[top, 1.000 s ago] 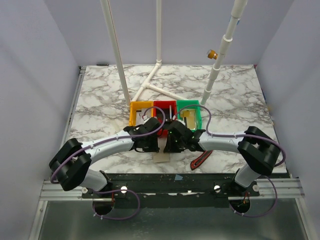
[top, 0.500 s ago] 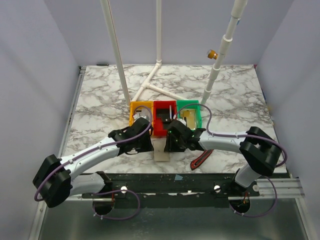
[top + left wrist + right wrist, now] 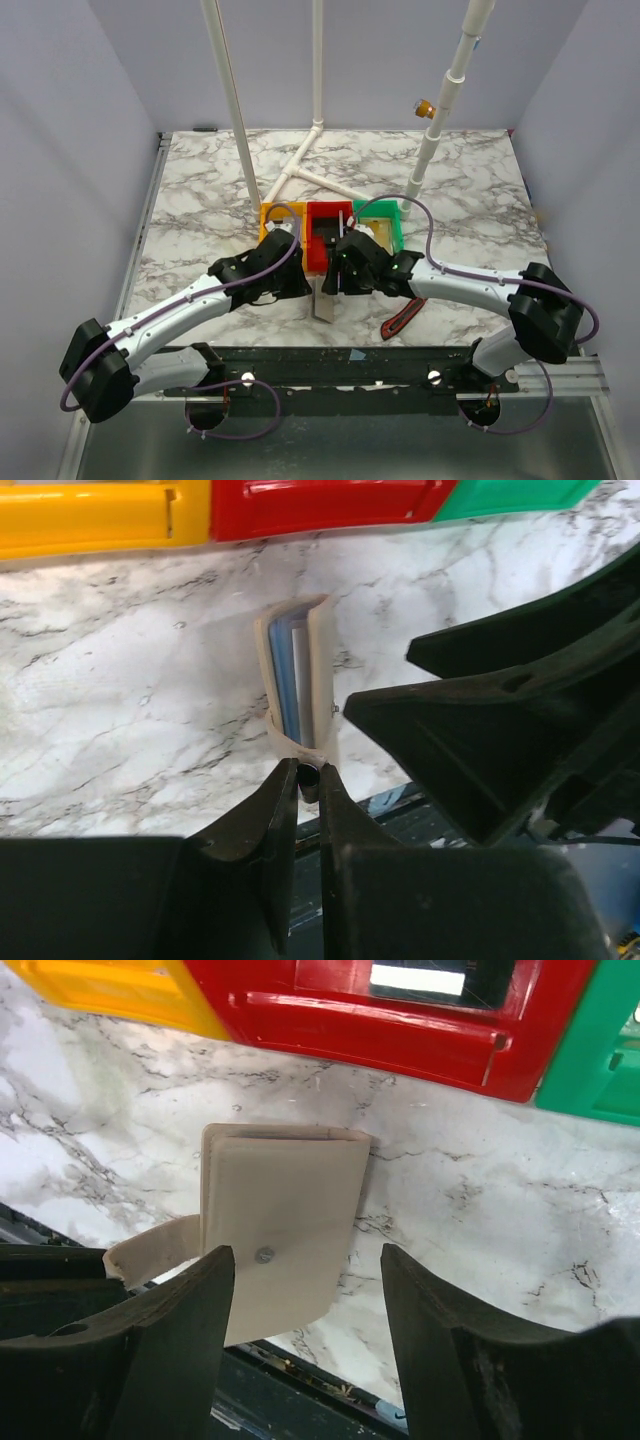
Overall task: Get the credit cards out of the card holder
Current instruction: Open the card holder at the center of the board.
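**Card holder (image 3: 285,1200) held on edge above marble worktop (image 3: 480,1220)**

The tan holder is held up just in front of a red bin (image 3: 400,1030). Its strap is pinched by the left claw (image 3: 308,780). The right claw (image 3: 305,1280) is spread apart, the holder framed between its fingers.

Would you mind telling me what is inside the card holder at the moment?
Seen edge-on from the left wrist, the card holder shows blue-grey layers between its tan sides. Whether those are pockets or cards is hidden; no card face shows.
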Controlling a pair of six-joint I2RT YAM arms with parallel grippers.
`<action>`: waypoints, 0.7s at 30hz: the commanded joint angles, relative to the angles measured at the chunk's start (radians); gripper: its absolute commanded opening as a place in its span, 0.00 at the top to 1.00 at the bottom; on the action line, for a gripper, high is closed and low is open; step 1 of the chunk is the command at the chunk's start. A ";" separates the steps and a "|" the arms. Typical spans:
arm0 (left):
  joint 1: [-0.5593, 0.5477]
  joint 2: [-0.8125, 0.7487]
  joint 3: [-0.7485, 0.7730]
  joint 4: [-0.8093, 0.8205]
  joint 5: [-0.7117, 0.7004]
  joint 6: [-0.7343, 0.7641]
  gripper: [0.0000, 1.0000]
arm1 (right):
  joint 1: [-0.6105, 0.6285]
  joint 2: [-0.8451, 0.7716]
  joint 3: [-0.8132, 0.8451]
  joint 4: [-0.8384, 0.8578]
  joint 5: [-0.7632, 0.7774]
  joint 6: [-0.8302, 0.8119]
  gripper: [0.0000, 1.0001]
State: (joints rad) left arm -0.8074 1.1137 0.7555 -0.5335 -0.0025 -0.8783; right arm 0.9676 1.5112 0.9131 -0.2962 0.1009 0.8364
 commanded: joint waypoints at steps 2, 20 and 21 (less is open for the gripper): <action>0.002 -0.025 0.051 0.014 0.054 0.012 1.00 | 0.021 -0.013 0.030 -0.033 0.029 -0.024 0.33; 0.001 -0.020 0.043 0.023 0.073 0.000 1.00 | 0.035 -0.069 0.005 -0.002 0.047 0.013 0.28; 0.002 -0.019 0.041 0.025 0.073 -0.001 1.00 | 0.034 -0.068 0.002 0.000 0.048 0.012 0.28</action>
State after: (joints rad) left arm -0.8066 1.1027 0.7799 -0.5247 0.0425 -0.8791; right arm 0.9939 1.4635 0.9173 -0.2974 0.1223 0.8387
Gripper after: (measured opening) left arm 0.119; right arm 0.719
